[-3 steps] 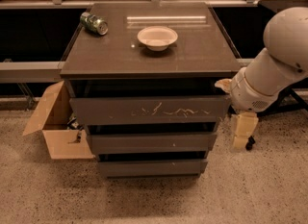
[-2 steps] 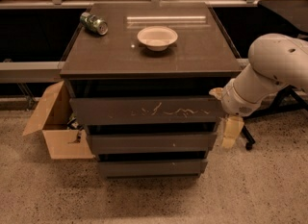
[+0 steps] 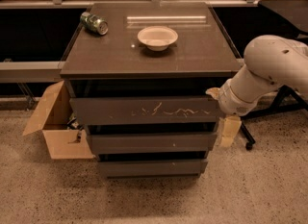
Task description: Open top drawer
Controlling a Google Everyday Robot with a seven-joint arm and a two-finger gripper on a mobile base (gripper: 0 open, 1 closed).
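— Where is the gripper (image 3: 222,115) sitting?

— It's hanging at the right end of the top drawer (image 3: 144,111), just beside the front's edge. It's wide open.

— And the drawer?

— It's looking closed, uppermost of three under the cabinet top (image 3: 202,55). Its long axis is running side to side, stretching leftward in the view from the gripper. I'm judging the pull goes toward the camera.

— Anything nearby?

— A bowl (image 3: 157,37) and a can (image 3: 94,23) are resting on top. A box (image 3: 55,127) is standing open on the floor, left.
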